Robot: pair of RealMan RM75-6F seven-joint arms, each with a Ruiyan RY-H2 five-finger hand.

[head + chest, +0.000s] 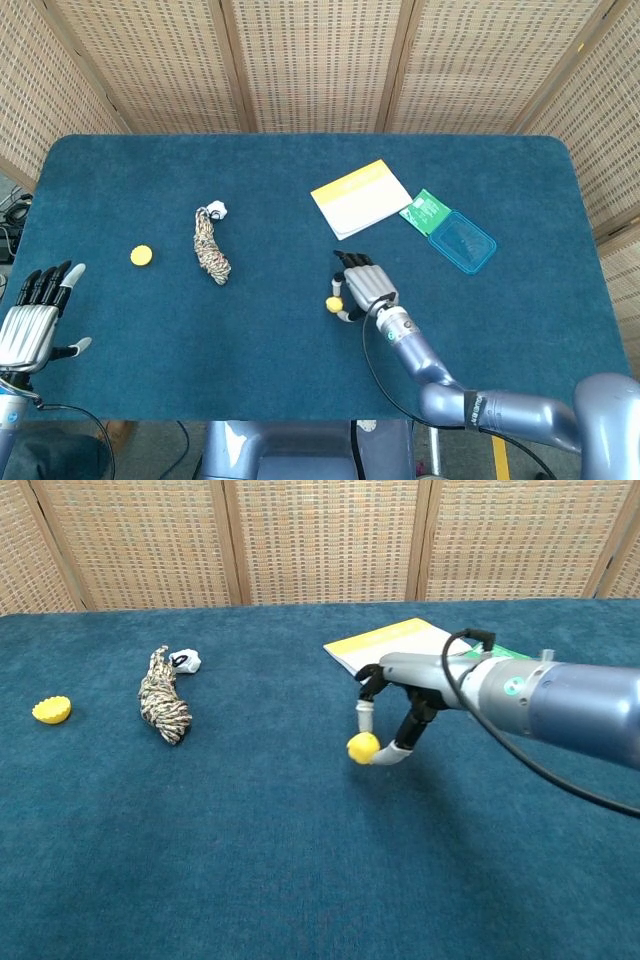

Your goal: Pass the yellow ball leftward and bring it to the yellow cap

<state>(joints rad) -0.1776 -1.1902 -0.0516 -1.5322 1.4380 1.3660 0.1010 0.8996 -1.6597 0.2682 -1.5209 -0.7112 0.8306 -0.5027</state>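
The small yellow ball sits at the fingertips of my right hand, pinched between the thumb and a finger just above the blue cloth, near the table's middle. The yellow cap lies far to the left, upside down on the cloth. My left hand hovers at the table's front left corner with its fingers spread and nothing in it; only the head view shows it.
A coiled patterned rope lies between the cap and the ball. A yellow and white notebook, a green card and a blue lid lie behind and right of my right hand.
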